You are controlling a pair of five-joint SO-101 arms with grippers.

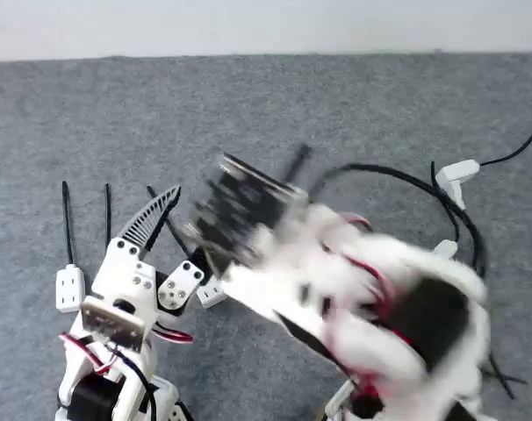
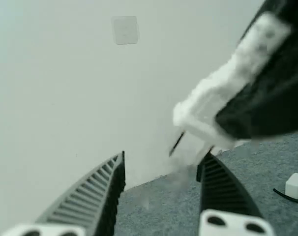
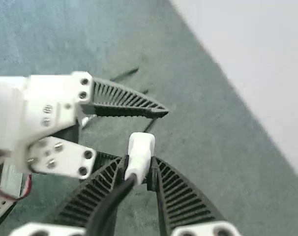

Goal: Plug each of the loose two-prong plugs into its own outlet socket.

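Note:
My right gripper is shut on a white two-prong plug, whose black cable trails back between the fingers. Seen from above, this arm is a blur over the middle of the grey carpet, its gripper beside the left one. My left gripper stands open and holds nothing; its ribbed black fingers spread wide above the carpet. A white outlet socket lies at the left and a second white block sits just beside the left gripper. Another white plug with a black cable lies at the far right.
Black cables loop over the carpet on the right, past a further white piece. A thin black cord runs up from the left socket. A pale wall closes off the far edge of the carpet.

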